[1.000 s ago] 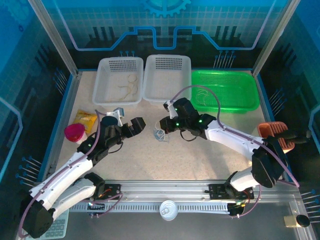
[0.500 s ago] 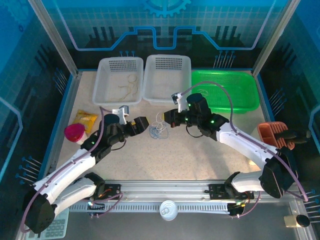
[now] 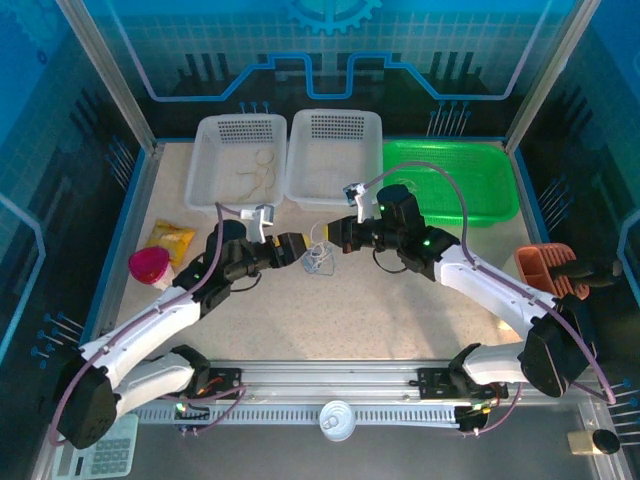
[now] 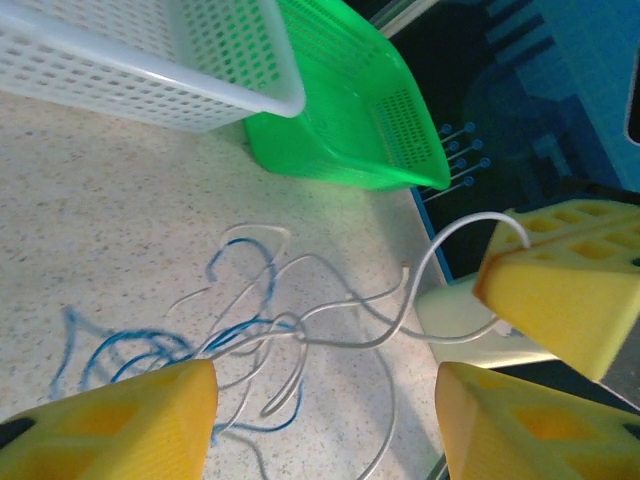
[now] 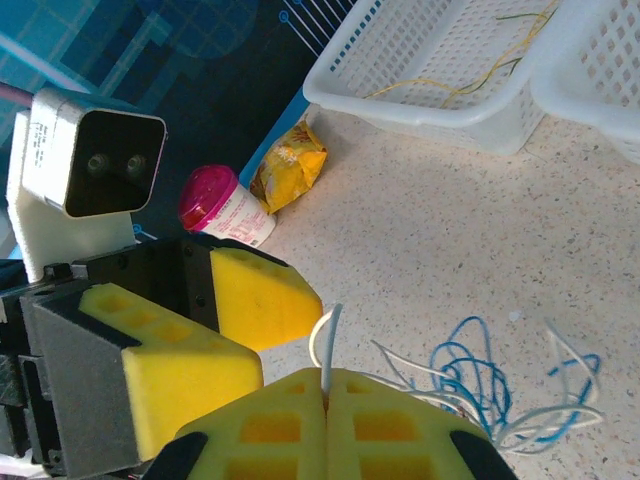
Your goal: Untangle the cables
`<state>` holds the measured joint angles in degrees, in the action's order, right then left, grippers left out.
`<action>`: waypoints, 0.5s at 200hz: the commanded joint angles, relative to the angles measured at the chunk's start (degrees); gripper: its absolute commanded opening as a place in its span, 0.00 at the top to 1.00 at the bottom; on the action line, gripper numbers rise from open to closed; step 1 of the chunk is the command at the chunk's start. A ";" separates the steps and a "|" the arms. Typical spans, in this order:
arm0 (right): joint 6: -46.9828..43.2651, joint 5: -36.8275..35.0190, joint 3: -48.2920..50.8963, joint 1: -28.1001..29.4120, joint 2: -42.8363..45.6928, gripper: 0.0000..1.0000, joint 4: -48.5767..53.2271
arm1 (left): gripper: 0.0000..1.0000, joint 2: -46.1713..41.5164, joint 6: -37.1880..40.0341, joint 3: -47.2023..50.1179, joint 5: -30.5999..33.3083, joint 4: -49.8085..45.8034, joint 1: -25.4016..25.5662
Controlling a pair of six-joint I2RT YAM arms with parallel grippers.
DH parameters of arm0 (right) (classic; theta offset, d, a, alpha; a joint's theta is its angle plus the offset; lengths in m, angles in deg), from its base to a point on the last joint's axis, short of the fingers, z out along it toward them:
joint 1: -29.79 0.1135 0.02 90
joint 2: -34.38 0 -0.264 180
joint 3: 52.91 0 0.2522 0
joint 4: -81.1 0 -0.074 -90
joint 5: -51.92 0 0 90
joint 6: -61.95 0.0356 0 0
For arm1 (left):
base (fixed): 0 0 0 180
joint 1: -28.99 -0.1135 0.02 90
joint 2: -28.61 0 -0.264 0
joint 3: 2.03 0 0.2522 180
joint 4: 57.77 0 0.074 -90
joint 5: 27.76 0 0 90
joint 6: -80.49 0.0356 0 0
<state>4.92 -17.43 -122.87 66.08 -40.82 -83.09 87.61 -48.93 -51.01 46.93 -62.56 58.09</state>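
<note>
The cables (image 4: pixel 260 335) form a loose snarl of thin blue and white strands, curling and crossing over one another on the speckled bench (image 3: pixel 400 310). In the top view they sit near the centre of the frame, just below the right white basket (image 3: pixel 333 160) and between the two end effectors.

The blue strands loop to the lower left of the left wrist view. The white ones arc toward the right, and one long white strand rises off the bench in a smooth curve.

The right end effector (image 5: pixel 325 385) has its yellow pads pressed together on that white strand, which curves up from the pads and back down to the snarl. The left end effector (image 4: pixel 325 380) stands wide, its two yellow pads well apart with the snarl just beyond them; it touches nothing.

Yellowish strands (image 3: pixel 255 175) lie in the left white basket (image 3: pixel 210 160) at the upper left. A green basket (image 3: pixel 470 175) sits to the right.
</note>
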 commanded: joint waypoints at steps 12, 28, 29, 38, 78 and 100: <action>-0.01 2.10 0.46 -0.55 0.84 1.00 -1.21 | 0.47 1.72 3.03 -2.81 -2.56 3.67 0.78; 0.23 2.44 0.60 -0.57 0.77 1.00 -1.54 | 0.49 2.72 3.29 -3.18 -2.36 4.02 0.91; 0.24 2.46 0.63 -0.59 0.81 1.00 -1.53 | 0.49 2.75 3.29 -3.23 -2.36 4.07 0.93; 0.38 2.60 0.76 -0.56 0.89 1.00 -1.66 | 0.50 3.25 3.34 -3.43 -2.28 4.43 0.95; 0.84 3.17 1.29 -0.53 1.18 1.00 -2.07 | 0.57 5.62 3.64 -4.23 -2.00 5.92 1.17; 0.87 3.53 1.54 -0.59 1.06 1.00 -2.28 | 0.57 6.94 3.73 -4.91 -2.20 6.75 1.39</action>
<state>5.22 -15.53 -122.15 66.08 -40.82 -83.66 93.25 -46.61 -53.66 45.86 -58.72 58.90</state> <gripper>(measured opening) 0.043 0.433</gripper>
